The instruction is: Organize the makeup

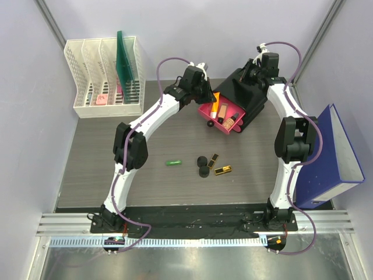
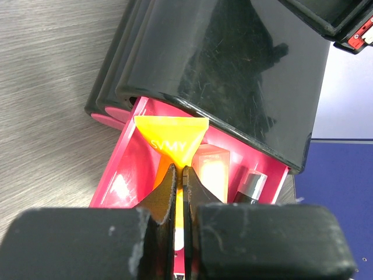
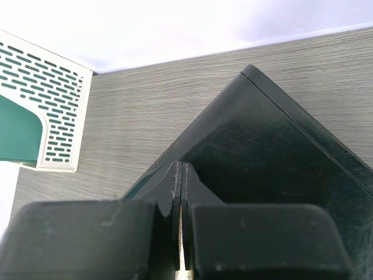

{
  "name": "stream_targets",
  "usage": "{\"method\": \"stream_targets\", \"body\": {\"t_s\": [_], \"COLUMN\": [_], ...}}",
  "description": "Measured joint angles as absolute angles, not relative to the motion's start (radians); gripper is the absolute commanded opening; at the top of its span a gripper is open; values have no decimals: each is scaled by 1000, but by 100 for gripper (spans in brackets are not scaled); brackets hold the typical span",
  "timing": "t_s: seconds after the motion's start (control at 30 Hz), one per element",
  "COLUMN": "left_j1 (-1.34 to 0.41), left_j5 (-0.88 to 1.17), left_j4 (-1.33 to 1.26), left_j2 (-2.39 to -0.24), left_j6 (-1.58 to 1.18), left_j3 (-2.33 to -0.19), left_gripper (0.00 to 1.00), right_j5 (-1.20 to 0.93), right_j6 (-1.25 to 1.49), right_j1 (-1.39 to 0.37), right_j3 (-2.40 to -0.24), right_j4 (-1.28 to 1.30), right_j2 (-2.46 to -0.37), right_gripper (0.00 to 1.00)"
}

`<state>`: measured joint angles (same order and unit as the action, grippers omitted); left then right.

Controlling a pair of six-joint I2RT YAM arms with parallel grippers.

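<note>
Left gripper, shut above orange tube

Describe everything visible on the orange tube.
The orange tube is glossy, translucent-looking plastic with white lettering near its flared, flat crimped end, which points toward the black box. The left pincer is shut above its body, which lies in the open pink drawer, beside a beige bottle. Its cap is white.
</note>
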<state>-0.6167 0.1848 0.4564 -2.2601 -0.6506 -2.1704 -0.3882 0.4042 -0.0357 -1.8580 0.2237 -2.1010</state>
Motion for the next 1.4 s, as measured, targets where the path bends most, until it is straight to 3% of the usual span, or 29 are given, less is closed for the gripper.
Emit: {"method": "stream_targets", "body": {"t_s": [0.73, 0.83, 0.87, 0.9, 1.07, 1.4], "left_j1": [-617, -617, -617, -617, -618, -620], "left_j5": [198, 204, 205, 205, 228, 237], "left_j4": [484, 499, 506, 520, 537, 489], "left_j2": [-2281, -2292, -2297, -2307, -2338, -2320], "left_j6": [-651, -648, -645, -652, -653, -653], "left_j3": [-2205, -2224, -2230, -2232, -2234, -2202], "left_gripper": [1, 36, 53, 57, 64, 67], "right_j5": [-389, -388, -389, -389, -390, -392], "right_j6": [413, 416, 416, 417, 419, 419], "right_j1": [-35, -35, -35, -35, -35, -35], "right_j3": [-1858, -1858, -1858, -1858, -1859, -1861], "right_j4": [224, 224, 223, 223, 220, 219], "right_j2": [-2102, -2102, -2102, -2102, -2105, -2106], "right_gripper": [1, 1, 1, 1, 1, 1]}}
